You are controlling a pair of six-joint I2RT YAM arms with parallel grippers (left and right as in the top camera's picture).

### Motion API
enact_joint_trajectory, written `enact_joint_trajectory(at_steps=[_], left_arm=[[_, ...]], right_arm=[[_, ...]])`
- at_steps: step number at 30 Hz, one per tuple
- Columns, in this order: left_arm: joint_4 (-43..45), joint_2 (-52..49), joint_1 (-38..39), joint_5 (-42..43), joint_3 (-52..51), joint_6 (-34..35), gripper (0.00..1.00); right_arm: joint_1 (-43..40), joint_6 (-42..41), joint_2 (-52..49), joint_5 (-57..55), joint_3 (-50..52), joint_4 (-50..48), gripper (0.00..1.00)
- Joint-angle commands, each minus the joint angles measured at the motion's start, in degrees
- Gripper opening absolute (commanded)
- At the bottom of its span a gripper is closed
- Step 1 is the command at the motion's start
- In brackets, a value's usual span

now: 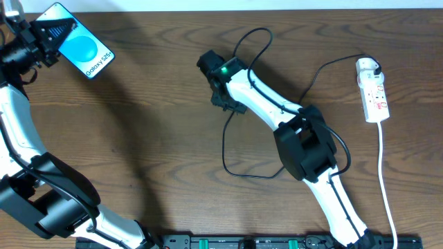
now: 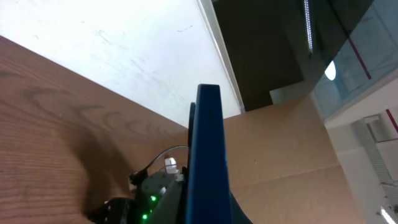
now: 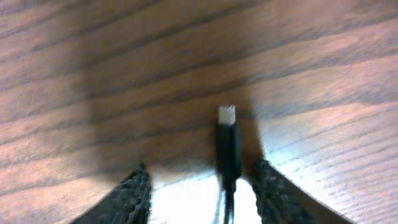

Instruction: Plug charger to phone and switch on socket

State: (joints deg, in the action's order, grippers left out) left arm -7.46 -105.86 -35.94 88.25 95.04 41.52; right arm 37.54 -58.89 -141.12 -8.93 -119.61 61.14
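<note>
The phone (image 1: 82, 48) is held in my left gripper, high above the far left corner of the table, turned diagonally, its bright blue screen with white "Galaxy S25+" lettering facing up; from the left wrist it shows edge-on as a slim dark-blue slab (image 2: 207, 155). The charger's thin black cable (image 1: 225, 149) wanders in loose loops across mid-table, and its plug tip (image 3: 227, 140) lies flat on the wood, metal end outward. Its white adapter (image 1: 367, 68) sits in the far end of the white power strip (image 1: 376, 100) at the right, whose own white cord (image 1: 385, 180) trails toward the near edge.
</note>
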Motion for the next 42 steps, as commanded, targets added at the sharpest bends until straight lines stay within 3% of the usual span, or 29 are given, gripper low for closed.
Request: enact_joint_trajectory(at_steps=[1,8,17,22,27,30,32,38,42], left_arm=[[0.2,1.4,-0.3,1.8,-0.2,-1.0,0.08],[0.2,1.4,-0.3,1.8,-0.2,-1.0,0.08],[0.2,1.4,-0.3,1.8,-0.2,-1.0,0.07],[0.2,1.4,-0.3,1.8,-0.2,-1.0,0.07],[0.2,1.4,-0.3,1.8,-0.2,-1.0,0.07],[0.3,1.4,-0.3,1.8,-0.2,-0.9,0.07],[0.2,1.4,-0.3,1.8,-0.2,-1.0,0.07],[0.2,1.4,-0.3,1.8,-0.2,-0.9,0.07],[0.2,1.4,-0.3,1.8,-0.2,-0.9,0.08]], right_arm=[[-0.9,-0.9,-1.7,-0.8,0.5,0.1,0.42],[-0.7,-0.9,-1.9,-0.5,0.5,-0.1,0.28],[-0.7,-0.9,-2.6,0.7,0.9,0.0,0.24],[-0.7,-0.9,-2.7,1.7,0.9,-0.1,0.01],[-0.7,-0.9,-2.7,3.7,0.9,-0.1,0.01],[-0.6,-0.9,-2.7,3.7,0.9,0.0,0.16],[-0.5,-0.9,-2.7,3.7,0.9,0.0,0.17],[-0.2,-0.9,-2.7,3.7,0.9,-0.1,0.01],[-0.2,-0.9,-2.7,3.7,0.9,-0.2,0.01]])
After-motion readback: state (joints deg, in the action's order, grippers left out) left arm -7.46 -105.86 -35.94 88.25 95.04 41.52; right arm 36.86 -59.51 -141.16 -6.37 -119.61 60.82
